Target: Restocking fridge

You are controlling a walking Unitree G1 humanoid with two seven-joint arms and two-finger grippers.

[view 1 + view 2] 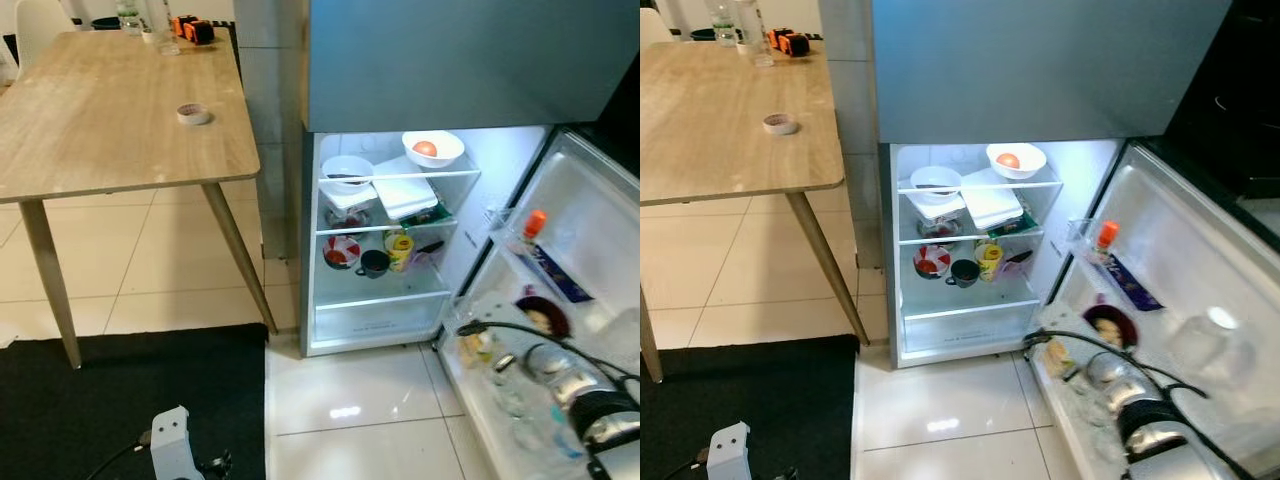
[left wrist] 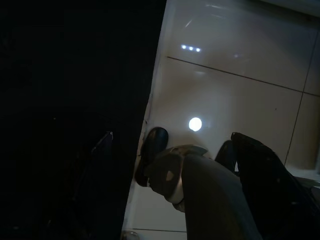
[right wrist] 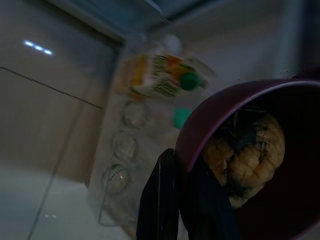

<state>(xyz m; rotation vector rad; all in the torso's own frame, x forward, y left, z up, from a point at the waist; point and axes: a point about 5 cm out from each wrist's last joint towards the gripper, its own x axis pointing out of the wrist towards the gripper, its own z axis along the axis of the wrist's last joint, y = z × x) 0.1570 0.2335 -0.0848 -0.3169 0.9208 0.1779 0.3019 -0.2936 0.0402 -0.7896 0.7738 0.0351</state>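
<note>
The fridge (image 1: pixel 450 70) stands open, its lit shelves (image 1: pixel 385 225) holding bowls, white containers and cups. My right gripper (image 3: pixel 176 167) is shut on the rim of a maroon bowl (image 1: pixel 541 314), which holds a brown baked piece (image 3: pixel 247 155). The bowl is held low against the inside of the open fridge door (image 1: pixel 590 250), above the door's bottom rack. A juice carton (image 3: pixel 162 80) lies in that rack beside the bowl. My left arm (image 1: pixel 172 445) hangs idle over the floor at the lower left.
A white bowl with an orange fruit (image 1: pixel 432 148) sits on the top shelf. An orange-capped bottle (image 1: pixel 532 228) stands in the door. A wooden table (image 1: pixel 100 130) with a tape roll (image 1: pixel 194 114) is to the left, and a black mat (image 1: pixel 120 400) lies under it.
</note>
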